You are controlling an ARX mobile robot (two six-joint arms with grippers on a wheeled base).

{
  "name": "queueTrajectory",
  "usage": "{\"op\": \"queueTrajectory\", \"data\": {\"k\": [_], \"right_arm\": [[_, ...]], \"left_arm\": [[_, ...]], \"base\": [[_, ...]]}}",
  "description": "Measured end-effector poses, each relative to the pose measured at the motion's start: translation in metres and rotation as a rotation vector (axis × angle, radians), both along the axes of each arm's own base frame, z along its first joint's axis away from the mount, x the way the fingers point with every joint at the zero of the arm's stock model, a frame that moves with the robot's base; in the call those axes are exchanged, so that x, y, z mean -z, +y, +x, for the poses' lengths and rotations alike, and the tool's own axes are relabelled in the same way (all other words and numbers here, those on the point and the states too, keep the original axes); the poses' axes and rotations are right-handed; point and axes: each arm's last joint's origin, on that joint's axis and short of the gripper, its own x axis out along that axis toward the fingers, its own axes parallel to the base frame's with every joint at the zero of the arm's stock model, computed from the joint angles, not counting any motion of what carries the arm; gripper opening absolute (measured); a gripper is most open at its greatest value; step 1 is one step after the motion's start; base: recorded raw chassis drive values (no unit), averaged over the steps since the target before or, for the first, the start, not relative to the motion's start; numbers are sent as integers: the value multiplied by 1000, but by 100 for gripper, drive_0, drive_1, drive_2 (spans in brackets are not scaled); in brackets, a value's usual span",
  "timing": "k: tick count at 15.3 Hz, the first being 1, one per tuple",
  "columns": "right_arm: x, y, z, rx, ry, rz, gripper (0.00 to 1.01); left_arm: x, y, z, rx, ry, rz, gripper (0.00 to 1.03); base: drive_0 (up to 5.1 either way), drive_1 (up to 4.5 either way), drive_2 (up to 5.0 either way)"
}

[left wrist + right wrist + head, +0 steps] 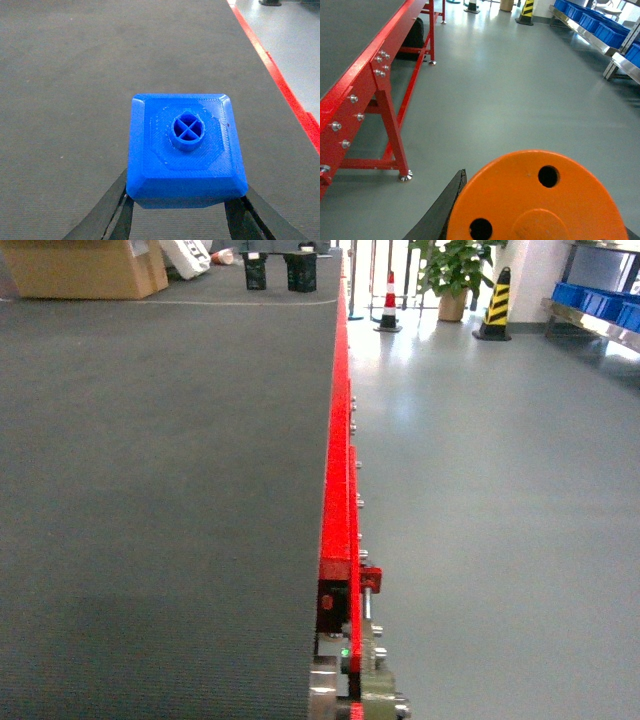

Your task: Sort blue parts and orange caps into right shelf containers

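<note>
Red-framed bench (335, 490) at left, cones (493, 305) and plant (452, 270) seen upper right, near blue containers (598, 302).
Studded blue part (186, 150) is clamped in left end effector (182, 212); holed orange cap (537, 200) is gripped by right end effector (520, 220).

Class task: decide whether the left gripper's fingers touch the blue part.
Touching. The left wrist view shows both black fingers pressed against the blue part's lower sides.

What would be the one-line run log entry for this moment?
left pincer: holds blue part | right pincer: holds orange cap | containers: far right
</note>
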Motion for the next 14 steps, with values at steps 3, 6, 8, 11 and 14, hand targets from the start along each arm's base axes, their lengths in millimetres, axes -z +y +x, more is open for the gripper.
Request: {"op": "queueTrajectory", "data": {"k": [3, 6, 8, 11, 14], "right_arm": [[0, 0, 0, 0, -2, 0, 43], [0, 0, 0, 0, -1, 0, 43], [0, 0, 0, 0, -1, 0, 43], [0, 0, 0, 0, -1, 0, 43], [0, 0, 0, 0, -2, 0, 43]], "left_arm": [[0, 0, 0, 0, -2, 0, 44], [0, 0, 0, 2, 0, 0, 44], [0, 0, 0, 1, 1, 0, 44], [0, 0, 0, 0, 0, 0, 44], [0, 0, 0, 0, 1, 0, 44]], "base": [[501, -238, -238], [502, -239, -239], [501, -240, -240], [501, -240, -240], [505, -236, -236]]}}
